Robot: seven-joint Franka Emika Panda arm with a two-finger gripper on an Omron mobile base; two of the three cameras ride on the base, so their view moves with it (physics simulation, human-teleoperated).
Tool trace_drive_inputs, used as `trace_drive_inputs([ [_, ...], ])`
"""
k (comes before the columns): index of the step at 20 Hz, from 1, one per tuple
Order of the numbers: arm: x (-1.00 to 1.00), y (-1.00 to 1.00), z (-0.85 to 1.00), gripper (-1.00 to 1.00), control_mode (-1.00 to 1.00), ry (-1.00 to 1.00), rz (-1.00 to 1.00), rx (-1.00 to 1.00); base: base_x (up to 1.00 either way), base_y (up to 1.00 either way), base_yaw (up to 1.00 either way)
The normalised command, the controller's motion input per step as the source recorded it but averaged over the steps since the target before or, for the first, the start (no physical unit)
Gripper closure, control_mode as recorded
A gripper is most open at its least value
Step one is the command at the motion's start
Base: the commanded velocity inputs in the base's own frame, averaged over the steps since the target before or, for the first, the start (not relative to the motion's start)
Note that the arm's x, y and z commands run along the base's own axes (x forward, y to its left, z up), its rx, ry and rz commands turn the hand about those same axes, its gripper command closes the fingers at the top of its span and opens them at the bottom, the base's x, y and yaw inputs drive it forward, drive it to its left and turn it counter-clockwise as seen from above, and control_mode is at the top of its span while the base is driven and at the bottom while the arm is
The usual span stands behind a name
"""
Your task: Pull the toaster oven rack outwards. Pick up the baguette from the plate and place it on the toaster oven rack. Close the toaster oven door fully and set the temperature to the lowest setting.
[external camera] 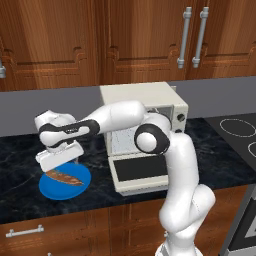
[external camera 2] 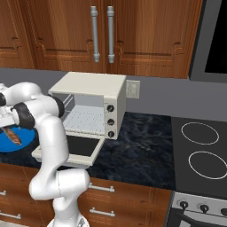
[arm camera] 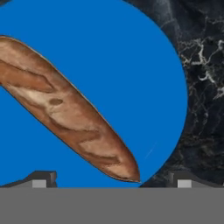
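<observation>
Gripper (arm camera: 111, 181) jaws wide, nothing held; I hover it just above the baguette (arm camera: 65, 111) lying on the blue plate (external camera: 60, 187), left of the toaster oven (external camera 2: 95, 104) with its door (external camera 2: 75, 148) down. Baguette looks light, stiff, crusty; I'd pinch mid-loaf across its width.

Wooden cabinets (external camera: 60, 40) (metal handles), black marble counter (external camera 2: 142, 150), stovetop (external camera 2: 201, 148)

Simulated kitchen: wooden cabinets (external camera 2: 146, 35), black marble counter (external camera 2: 142, 146), stovetop (external camera 2: 201, 150).
</observation>
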Motion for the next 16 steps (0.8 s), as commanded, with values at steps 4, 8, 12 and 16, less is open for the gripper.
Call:
trace_drive_inputs([
  [4,-0.25,0.0,-0.41,-1.0,-1.0,0.0,0.0,0.03,0.0,0.0,0.0],
  [8,-0.13,0.0,-0.51,-1.0,-1.0,-0.06,0.0,0.04,0.0,0.0,0.0],
  [12,0.0,-0.04,-0.11,-1.0,-1.0,-0.1,0.0,0.01,0.0,0.0,0.0],
  [16,0.0,-0.09,-0.04,-1.0,-1.0,-0.07,0.0,0.0,0.0,0.0,0.0],
])
